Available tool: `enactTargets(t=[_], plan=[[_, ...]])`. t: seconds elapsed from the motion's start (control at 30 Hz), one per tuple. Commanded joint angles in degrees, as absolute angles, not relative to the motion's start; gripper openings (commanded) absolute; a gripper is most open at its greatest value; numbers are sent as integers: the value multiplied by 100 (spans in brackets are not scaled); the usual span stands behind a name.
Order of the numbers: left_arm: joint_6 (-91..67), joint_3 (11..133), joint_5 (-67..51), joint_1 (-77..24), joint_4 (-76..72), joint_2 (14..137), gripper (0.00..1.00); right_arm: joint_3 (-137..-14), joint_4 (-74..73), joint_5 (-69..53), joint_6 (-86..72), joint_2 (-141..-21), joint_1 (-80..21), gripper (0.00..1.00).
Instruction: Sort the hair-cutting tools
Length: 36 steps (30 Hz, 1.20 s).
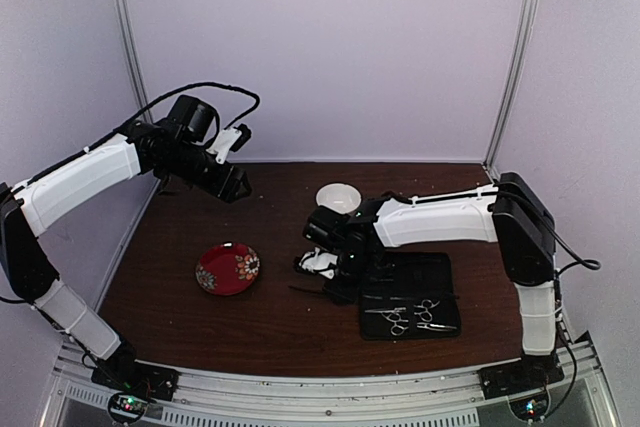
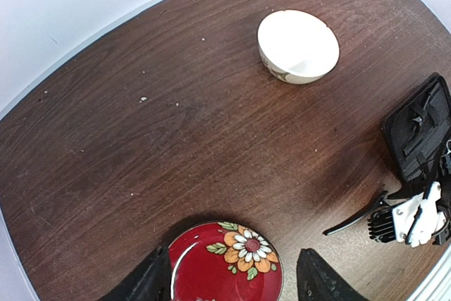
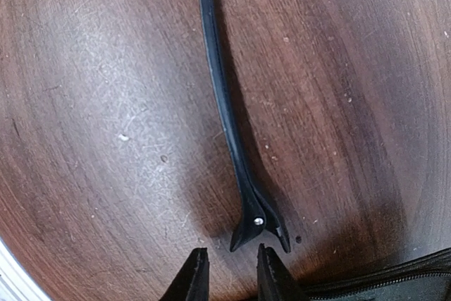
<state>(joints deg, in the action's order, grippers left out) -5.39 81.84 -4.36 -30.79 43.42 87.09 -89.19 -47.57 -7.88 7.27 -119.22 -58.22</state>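
Tabletop (image 1: 270,332) of scuffed dark wood under black clip (image 3: 225,118); pale walls (image 1: 330,47).

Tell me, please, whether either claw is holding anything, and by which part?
Nothing is held. The left claw hangs open over the red plate; the right claw sits short of the black clip, at its hinged end, nothing between its fingers.

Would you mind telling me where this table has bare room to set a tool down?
Free: between the red plate and white bowl, and behind the plate. Crowded: beside the black case, where the right gripper hangs over the black clip.
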Motion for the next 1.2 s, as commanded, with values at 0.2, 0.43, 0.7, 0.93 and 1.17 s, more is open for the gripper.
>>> enactTargets(t=[0.2, 0.43, 0.7, 0.93, 1.17], plan=[[-439, 8132, -594, -3024, 4149, 8723, 64, -8759, -4656, -419, 677, -11771, -5849, 24], [-437, 8130, -590, -3026, 4150, 8722, 64, -8870, -4667, -526, 632, -12071, -5851, 27], [-426, 8131, -614, -3023, 4151, 8723, 64, -9053, -4640, -589, 606, -12286, -5837, 26], [-429, 8130, -616, -3026, 4162, 8736, 64, -9202, -4580, -353, 549, -12404, -5732, 10], [-430, 8121, -634, -3023, 4157, 8767, 64, -9139, -4580, -149, 703, -12096, -5579, 0]])
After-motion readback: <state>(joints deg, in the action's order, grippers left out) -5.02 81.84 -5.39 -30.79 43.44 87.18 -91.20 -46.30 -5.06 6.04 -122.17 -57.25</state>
